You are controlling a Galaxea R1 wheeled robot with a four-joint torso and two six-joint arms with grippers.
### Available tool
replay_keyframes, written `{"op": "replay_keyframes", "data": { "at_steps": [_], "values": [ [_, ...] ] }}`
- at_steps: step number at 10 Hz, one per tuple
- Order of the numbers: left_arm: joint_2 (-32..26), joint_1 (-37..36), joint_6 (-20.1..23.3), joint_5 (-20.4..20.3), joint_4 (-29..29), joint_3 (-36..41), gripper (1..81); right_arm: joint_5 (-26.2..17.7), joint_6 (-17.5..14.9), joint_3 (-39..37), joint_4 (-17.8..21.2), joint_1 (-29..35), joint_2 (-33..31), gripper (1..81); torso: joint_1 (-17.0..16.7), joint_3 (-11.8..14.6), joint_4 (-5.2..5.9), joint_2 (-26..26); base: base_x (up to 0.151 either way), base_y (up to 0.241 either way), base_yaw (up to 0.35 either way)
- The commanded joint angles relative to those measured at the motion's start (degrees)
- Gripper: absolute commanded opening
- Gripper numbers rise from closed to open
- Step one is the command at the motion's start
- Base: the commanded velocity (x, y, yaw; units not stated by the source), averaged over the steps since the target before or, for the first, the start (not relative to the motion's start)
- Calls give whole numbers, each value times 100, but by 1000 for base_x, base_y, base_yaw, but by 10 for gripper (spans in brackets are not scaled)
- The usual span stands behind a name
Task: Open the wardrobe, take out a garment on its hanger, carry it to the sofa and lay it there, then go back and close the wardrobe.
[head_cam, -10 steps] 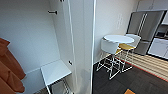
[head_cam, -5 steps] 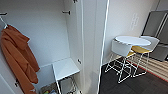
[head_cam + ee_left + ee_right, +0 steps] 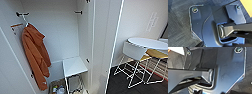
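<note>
A: Start at the left of the head view. What's there?

B: The wardrobe [image 3: 62,32] stands open, its white inside taking up the left and middle of the frame. An orange hooded garment [image 3: 35,53] hangs at the left from a hanger [image 3: 17,25], whose hook is over a dark peg [image 3: 21,14] at the upper left. The garment hangs down toward the lower left.

A: And further in?

B: A second dark peg [image 3: 78,12] sits near the top centre, with nothing on it. Below centre there is a small white shelf [image 3: 74,66] on thin legs. At the bottom edge, left of the shelf, some small items [image 3: 58,89] lie on the wardrobe floor; they are too blurred to name.

A: The door?

B: A tall white door panel [image 3: 105,45] stands edge-on just right of centre, running from top to bottom.

A: What about the right side?

B: A round white table [image 3: 147,43] on thin white wire legs, with a white chair [image 3: 133,51] in front of it and a yellow seat [image 3: 156,53] just beside it. They stand on dark carpet [image 3: 120,82] by a white wall [image 3: 140,20].

A: The white shirt, or the sofa?

B: I can't place either from these views.

A: And the grippers, spread or pressed together?

B: They are spread. Both wrist views look over the robot's own dark plate at grey carpet [image 3: 178,25].
</note>
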Motion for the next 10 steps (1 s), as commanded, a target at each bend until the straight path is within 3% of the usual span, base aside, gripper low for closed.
{"op": "replay_keyframes", "data": {
  "at_steps": [1, 10],
  "values": [
    [-74, -174, -1, 281, -54, 14, 811, -255, -27, -75, -10, 72, -182, 811, 5, 0, 0, 0, 0, 0, 308],
    [14, -165, 8, 281, -37, 14, 811, -308, -27, -93, -55, 99, -138, 811, 5, 0, 0, 0, 0, 0, 315]
  ]
}}
